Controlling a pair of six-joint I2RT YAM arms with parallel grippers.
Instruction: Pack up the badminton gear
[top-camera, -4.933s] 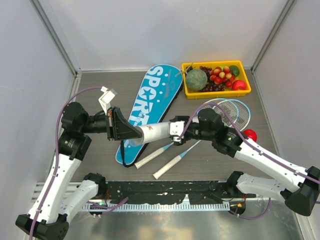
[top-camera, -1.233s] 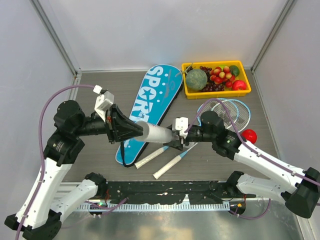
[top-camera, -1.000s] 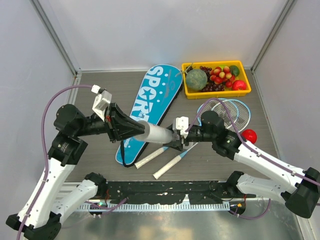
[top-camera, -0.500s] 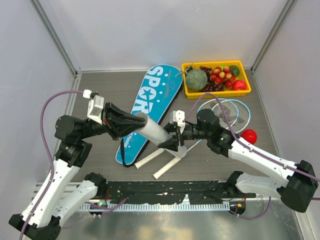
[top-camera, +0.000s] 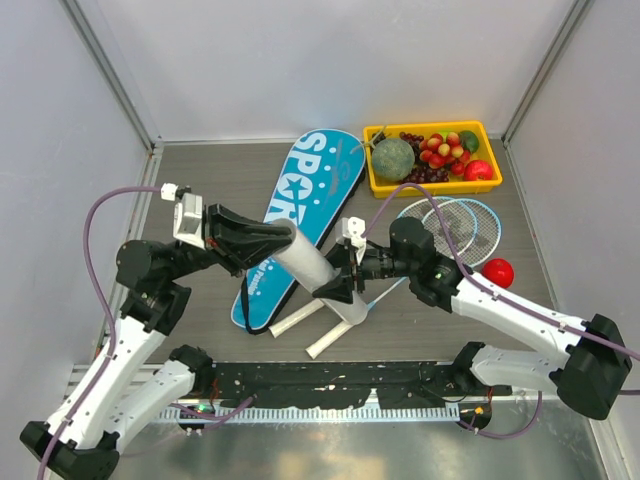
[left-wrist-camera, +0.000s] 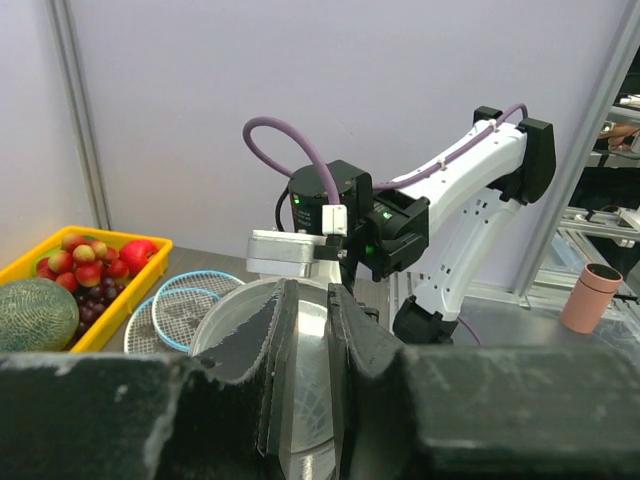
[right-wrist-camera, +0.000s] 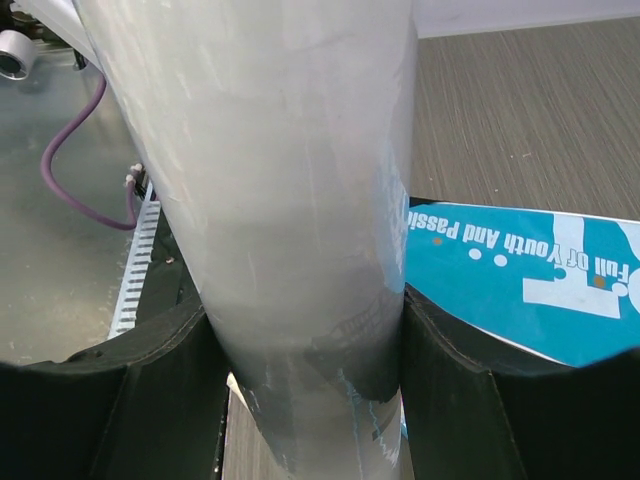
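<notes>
top view: the white tube (top-camera: 312, 262) hangs slanted at frame centre above the table (top-camera: 190, 180). the left pincer (top-camera: 285, 235) is slightly open at its upper-left rim, and the right pincer (top-camera: 340, 290) clasps its lower end. the blue bag (top-camera: 300, 200) lies just behind.
left wrist: its fingers (left-wrist-camera: 345, 320) stand slightly apart in front of the tube's round end.
right wrist: its fingers (right-wrist-camera: 150, 380) press both sides of the tube.

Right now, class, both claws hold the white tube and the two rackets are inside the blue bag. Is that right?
No. Only the right claw holds the white tube, and the rackets lie on the table beside the blue bag: see the top view.
</notes>
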